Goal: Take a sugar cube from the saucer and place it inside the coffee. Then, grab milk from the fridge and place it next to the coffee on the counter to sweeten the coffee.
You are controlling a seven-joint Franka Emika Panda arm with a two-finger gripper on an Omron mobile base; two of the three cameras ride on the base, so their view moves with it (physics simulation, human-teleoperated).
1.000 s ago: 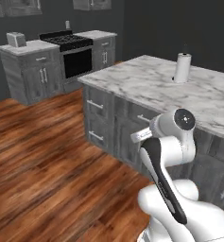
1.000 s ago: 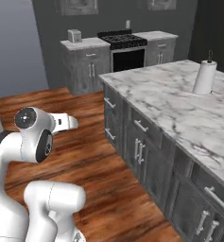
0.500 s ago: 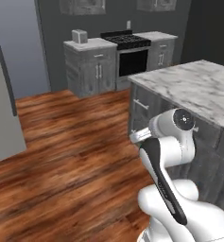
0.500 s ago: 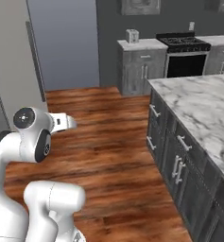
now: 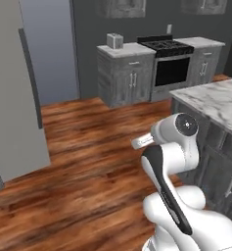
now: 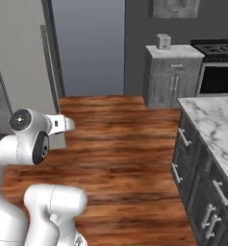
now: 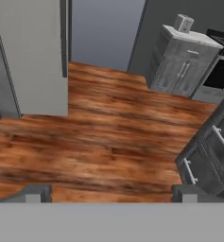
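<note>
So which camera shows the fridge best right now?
The hand view: the fridge shows its flat grey door and dark side. The left base view has a big slab of the door; the right base view does too.

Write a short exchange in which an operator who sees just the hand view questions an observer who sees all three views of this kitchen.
Operator: What sits on top of the grey drawers at my right?
Observer: A white marble counter with grey veins; both base views look down on it.
Operator: Does anything stand beyond the black stove?
Observer: Yes. In the left base view a second grey wood-grain cabinet with a pale marble top stands against the stove's far side.
</note>
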